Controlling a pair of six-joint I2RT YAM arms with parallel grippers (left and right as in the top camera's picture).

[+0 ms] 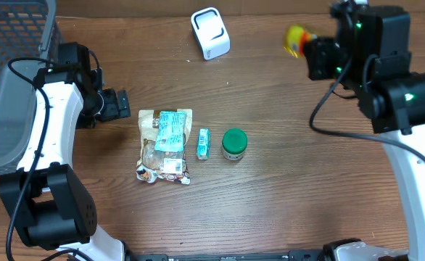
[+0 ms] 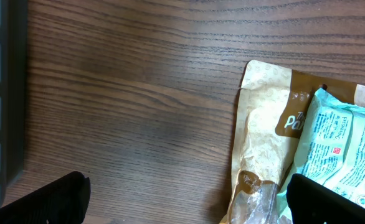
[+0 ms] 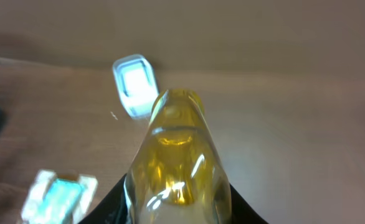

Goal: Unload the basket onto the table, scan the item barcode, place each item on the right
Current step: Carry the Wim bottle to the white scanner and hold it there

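Yellow and shiny, the bottle [image 3: 176,155] sits tight between the jaws of the right gripper [image 3: 177,205], which are pressed on its two sides. It looks held up in the air, not resting on anything. I cannot see its barcode from any camera. Ahead of these jaws and a bit to the left, down on the table, is the white scanner [image 3: 134,85] with its pale blue window. I think the job now is to bring the bottle to that window. To do it well, the arm should turn the bottle so the stripes face the window, bring it near, and hold it steady. The bottle looks smooth and slippery, so the grip should be firm but not crushing. The left gripper [image 2: 189,202] has its jaws wide apart with nothing between them, only bare wood. Just beside its right finger lies a brown bag [image 2: 263,143] with a blue-green packet [image 2: 344,149] on top of it. Farther out from that bag are a small packet [image 1: 204,143] and a jar with a green lid [image 1: 234,143], both flat on the table. Behind the left arm sits a grey basket [image 1: 9,43]. The table [image 1: 307,188] is brown wood with long dark lines. Past its far edge, the right wrist camera shows only a plain brownish blur, and I cannot tell what it is.
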